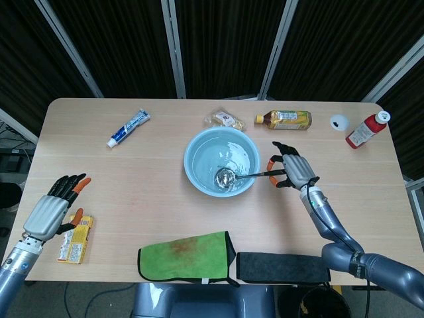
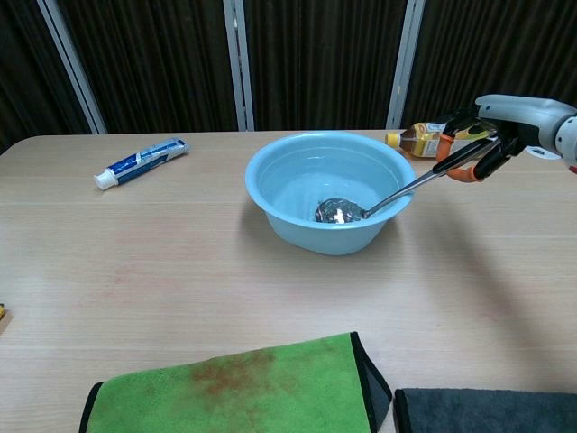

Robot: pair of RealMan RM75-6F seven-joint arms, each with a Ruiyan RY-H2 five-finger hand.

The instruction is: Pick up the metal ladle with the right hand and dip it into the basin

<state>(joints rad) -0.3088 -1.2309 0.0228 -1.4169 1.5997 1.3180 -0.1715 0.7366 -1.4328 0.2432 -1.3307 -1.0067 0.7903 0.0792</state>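
A light blue basin (image 1: pixel 199 180) (image 2: pixel 279 194) holding water sits mid-table. The metal ladle (image 1: pixel 226 177) (image 2: pixel 338 213) has its bowl low inside the basin, and its handle slants up over the right rim. My right hand (image 1: pixel 290 171) (image 2: pixel 491 149) holds the black end of the handle just right of the basin. Near the front left corner my left hand (image 1: pixel 52 211) rests with fingers spread, holding nothing; only the head view shows it.
Toothpaste tube (image 1: pixel 128 128) at back left. A snack packet (image 1: pixel 224 120), tea bottle (image 1: pixel 285 119), white cap (image 1: pixel 339 122) and red bottle (image 1: pixel 366 130) line the back. Green cloth (image 1: pixel 187 256) and black cloth (image 1: pixel 283 266) at the front edge. Yellow box (image 1: pixel 77 241) by my left hand.
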